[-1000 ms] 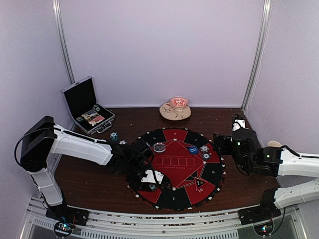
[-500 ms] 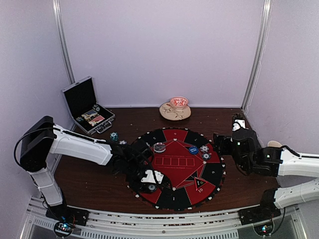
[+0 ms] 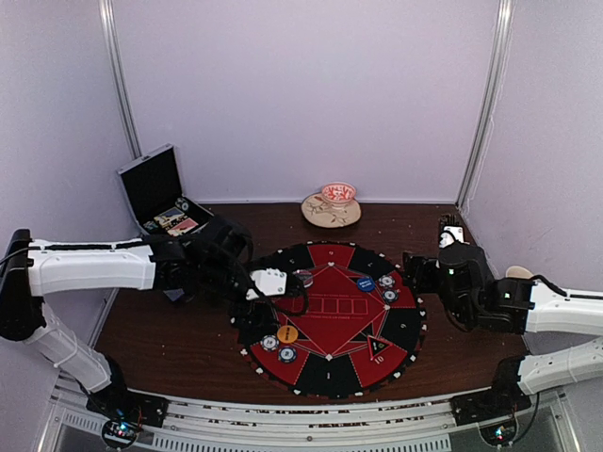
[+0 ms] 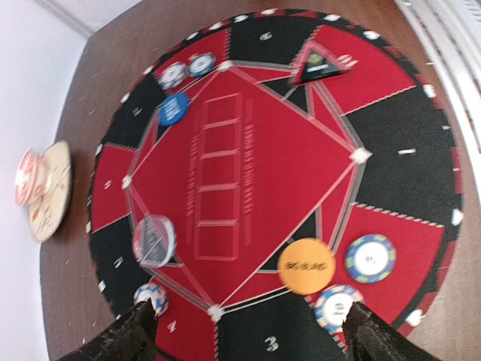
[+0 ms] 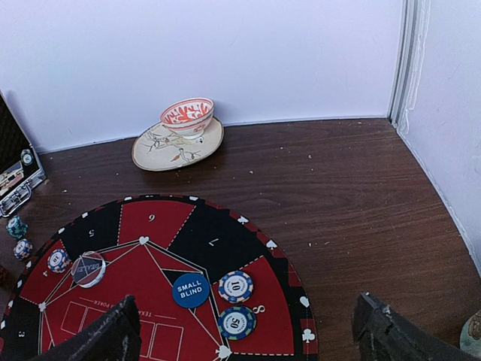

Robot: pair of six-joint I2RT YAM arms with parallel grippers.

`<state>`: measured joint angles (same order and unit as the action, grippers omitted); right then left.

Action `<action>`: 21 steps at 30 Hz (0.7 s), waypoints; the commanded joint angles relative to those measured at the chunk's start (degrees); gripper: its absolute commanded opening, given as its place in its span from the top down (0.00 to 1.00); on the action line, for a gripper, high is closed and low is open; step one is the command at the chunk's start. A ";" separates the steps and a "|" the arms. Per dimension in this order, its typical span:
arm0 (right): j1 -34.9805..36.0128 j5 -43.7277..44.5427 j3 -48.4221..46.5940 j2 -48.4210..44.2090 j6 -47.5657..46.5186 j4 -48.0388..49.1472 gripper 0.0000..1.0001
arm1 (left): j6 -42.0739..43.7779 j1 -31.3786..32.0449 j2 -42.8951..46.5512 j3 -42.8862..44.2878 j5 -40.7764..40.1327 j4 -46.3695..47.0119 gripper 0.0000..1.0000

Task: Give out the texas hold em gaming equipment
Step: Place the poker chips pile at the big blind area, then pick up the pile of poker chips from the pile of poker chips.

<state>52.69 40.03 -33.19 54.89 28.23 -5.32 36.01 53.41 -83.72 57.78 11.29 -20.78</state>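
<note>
The round red-and-black mat (image 3: 350,350) holds an orange disc (image 3: 287,333) (image 4: 306,265) with two striped chips (image 4: 370,258) (image 4: 338,307) beside it. My left gripper (image 3: 275,311) (image 4: 248,350) hangs open just above the mat's near-left part, nothing between its fingers (image 4: 128,338). A blue "small blind" disc (image 5: 190,289) (image 3: 366,282) lies at the right beside two more chips (image 5: 235,286) (image 5: 237,323). A clear disc (image 5: 89,268) (image 4: 154,241) and a chip (image 5: 58,260) sit at the mat's far left. My right gripper (image 3: 415,271) (image 5: 248,342) is open at the mat's right edge.
An open black case (image 3: 165,202) with cards and chips stands at the back left. A patterned bowl (image 5: 186,116) sits on a plate (image 5: 161,154) by the back wall. Two loose chips (image 5: 16,226) (image 5: 22,248) lie on the wooden table left of the mat.
My left gripper has opened, let go of a striped chip onto the mat's front-left part, and drawn back up and to the left. The right arm has not moved.
</note>
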 commanded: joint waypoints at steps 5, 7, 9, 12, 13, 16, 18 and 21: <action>0.23 -0.04 -0.74 -0.59 -0.81 -0.04 0.01 | -7.62 -19.05 -0.32 5.77 -0.22 2.67 0.02; 0.23 0.04 -0.75 -0.45 -0.84 -0.04 0.01 | -10.01 -23.03 -2.80 8.56 -0.48 2.61 0.02; 0.25 0.10 -0.80 -0.34 -0.87 -0.08 0.01 | -12.03 -27.03 -6.33 11.95 0.21 1.93 0.02; 0.27 0.08 -0.77 -0.24 -0.89 -0.13 0.01 | -15.24 -32.49 -13.19 18.06 1.30 -0.84 0.02; 0.25 0.04 -0.75 -0.38 -0.93 -0.09 0.01 | -15.99 -34.01 -15.51 19.77 1.73 -1.76 0.02; 0.22 -0.04 -0.74 -0.48 -0.96 -0.12 0.01 | -18.06 -38.18 -22.11 23.81 3.15 -2.80 0.02; 0.23 0.00 -0.74 -0.52 -0.98 -0.14 0.01 | -18.61 -39.75 -24.90 25.33 3.72 -3.00 0.02; 0.25 0.07 -0.80 -0.48 -1.07 -0.07 0.01 | -19.44 -41.11 -27.19 26.32 4.08 -2.92 0.02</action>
<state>52.69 39.97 -33.19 54.89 28.18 -5.34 19.59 13.67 -108.97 81.69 13.02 -21.82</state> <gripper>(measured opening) 0.993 0.978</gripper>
